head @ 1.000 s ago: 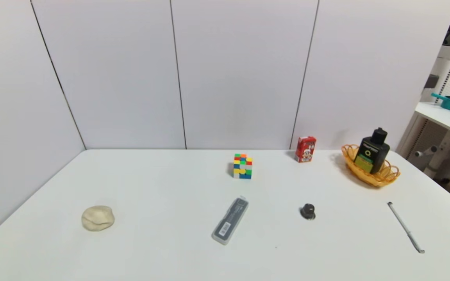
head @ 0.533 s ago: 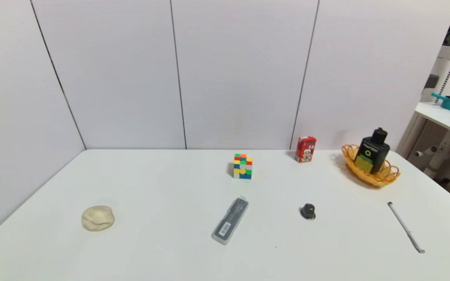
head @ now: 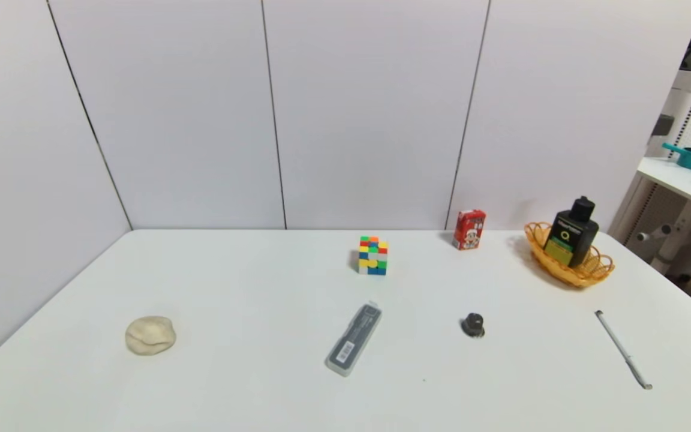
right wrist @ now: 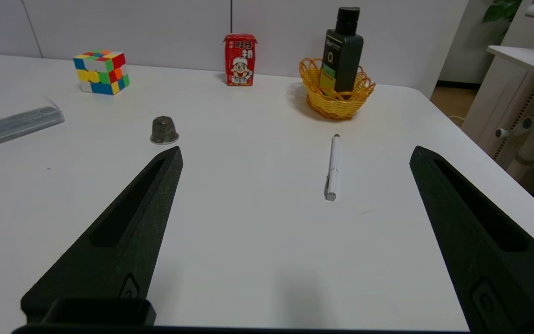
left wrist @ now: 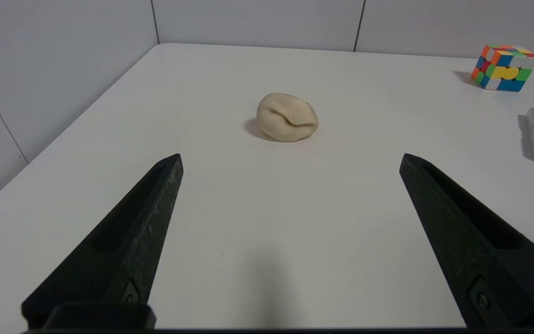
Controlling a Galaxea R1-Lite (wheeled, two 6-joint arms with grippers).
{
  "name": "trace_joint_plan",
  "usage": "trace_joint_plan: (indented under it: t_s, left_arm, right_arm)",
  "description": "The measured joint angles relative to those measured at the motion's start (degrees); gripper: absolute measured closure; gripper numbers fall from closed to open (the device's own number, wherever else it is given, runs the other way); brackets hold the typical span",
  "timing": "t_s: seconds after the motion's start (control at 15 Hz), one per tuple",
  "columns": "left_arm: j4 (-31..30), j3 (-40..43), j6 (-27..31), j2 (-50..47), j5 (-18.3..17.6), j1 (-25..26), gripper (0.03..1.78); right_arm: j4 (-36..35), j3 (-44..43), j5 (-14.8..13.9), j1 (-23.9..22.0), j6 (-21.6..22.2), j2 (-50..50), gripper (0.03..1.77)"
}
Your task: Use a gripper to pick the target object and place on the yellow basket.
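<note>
A black bottle (head: 572,234) with a green label stands upright inside the yellow basket (head: 591,273) at the table's far right. The right wrist view shows the same bottle (right wrist: 342,53) in the basket (right wrist: 336,103), far from my right gripper (right wrist: 295,155), which is open over the near table with nothing between its fingers. My left gripper (left wrist: 290,160) is open too, parked low over the table's near left side. Neither arm shows in the head view.
A beige dough lump (head: 150,335), a grey pen case (head: 353,339), a small dark knob (head: 472,324) and a white pen (head: 622,349) lie on the near half. A colour cube (head: 372,255) and a red carton (head: 469,229) stand farther back.
</note>
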Motion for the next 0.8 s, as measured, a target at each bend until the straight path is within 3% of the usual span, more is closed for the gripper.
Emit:
trace_joint_plan:
  t_s: [0.8]
  left_arm:
    - [0.0, 0.0, 0.0, 0.0, 0.0, 0.0, 0.12]
  right_arm:
    - [-0.1, 0.0, -0.2, 0.0, 2.4, 0.0, 0.11]
